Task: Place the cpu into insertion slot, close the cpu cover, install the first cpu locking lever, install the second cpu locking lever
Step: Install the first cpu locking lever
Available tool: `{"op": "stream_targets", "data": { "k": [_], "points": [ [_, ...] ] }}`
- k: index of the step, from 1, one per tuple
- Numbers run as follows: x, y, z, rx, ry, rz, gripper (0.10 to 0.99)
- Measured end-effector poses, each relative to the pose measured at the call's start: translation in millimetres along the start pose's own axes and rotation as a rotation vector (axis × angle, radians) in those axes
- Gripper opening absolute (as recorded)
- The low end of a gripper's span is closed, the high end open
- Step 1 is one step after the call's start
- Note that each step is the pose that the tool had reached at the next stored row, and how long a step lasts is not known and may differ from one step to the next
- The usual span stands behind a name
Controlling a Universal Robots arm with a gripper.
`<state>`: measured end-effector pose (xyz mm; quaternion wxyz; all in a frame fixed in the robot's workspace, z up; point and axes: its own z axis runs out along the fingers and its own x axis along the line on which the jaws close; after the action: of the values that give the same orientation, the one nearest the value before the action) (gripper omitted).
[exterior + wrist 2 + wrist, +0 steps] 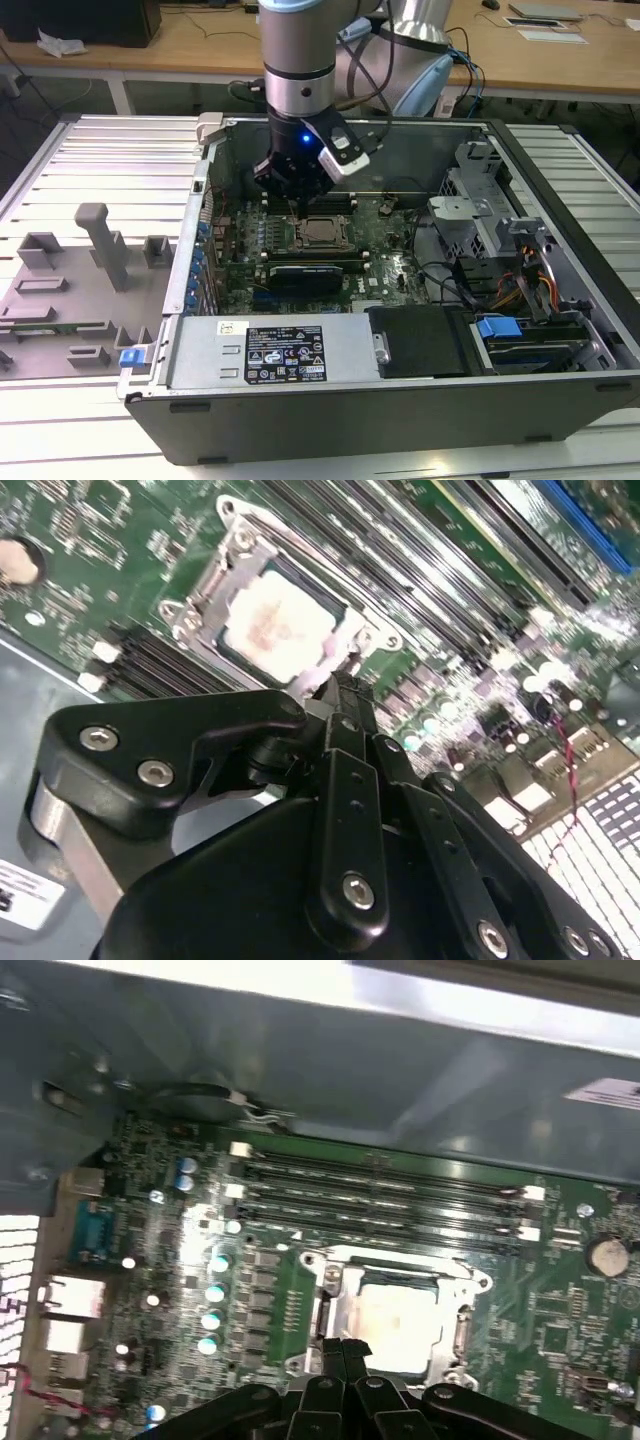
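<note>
Your black gripper point(340, 692) has its jaws pinched together, nothing visible between them, tips right at the edge of the thin silver metal frame cover point(465, 1325) lying flat around the pale silver square cpu point(280, 625), seated in its socket on the green motherboard point(90, 550) inside the open dark computer case point(400, 410).

A slatted metal bench point(110, 150) is seen carrying an open computer case point(420, 410), laid on its side, and, at the exterior view's left, a grey fixture plate point(75, 300) is set just beside it.
</note>
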<state>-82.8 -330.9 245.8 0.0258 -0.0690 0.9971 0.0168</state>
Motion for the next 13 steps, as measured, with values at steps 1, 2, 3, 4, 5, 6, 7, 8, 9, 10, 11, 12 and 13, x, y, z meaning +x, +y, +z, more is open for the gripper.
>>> {"op": "stream_targets", "data": {
  "k": [1,2,3,4,5,6,7,8,9,10,11,12,13],
  "points": [
    [2.0,0.4,-0.1,0.0,-0.0004,0.0,0.106],
    [3.9,0.7,-0.2,0.0,-0.0005,0.0,0.106],
    [6.1,1.1,-0.3,0.0,-0.0005,0.0,0.106],
    [6.8,1.3,-0.3,0.0,-0.0005,0.0,0.106],
    [6.8,1.3,-0.3,0.0,-0.0005,0.0,0.106],
    [6.8,1.3,-0.3,0.0,-0.0004,0.0,0.106],
    [6.8,1.3,-0.3,0.0,-0.0004,0.0,0.106],
    [6.8,1.3,-0.4,0.0,-0.0004,0.0,0.106],
    [6.8,1.3,-1.2,0.001,-0.0002,0.0,0.106],
    [6.7,1.5,-3.5,0.0,-0.0004,0.0,0.106],
    [6.6,1.5,-5.1,0.0,-0.0003,0.0,0.106],
    [6.5,1.6,-7.0,0.0,-0.0004,0.0,0.106],
    [6.4,1.6,-7.6,0.0,-0.0005,0.0,0.106]
  ]
}}
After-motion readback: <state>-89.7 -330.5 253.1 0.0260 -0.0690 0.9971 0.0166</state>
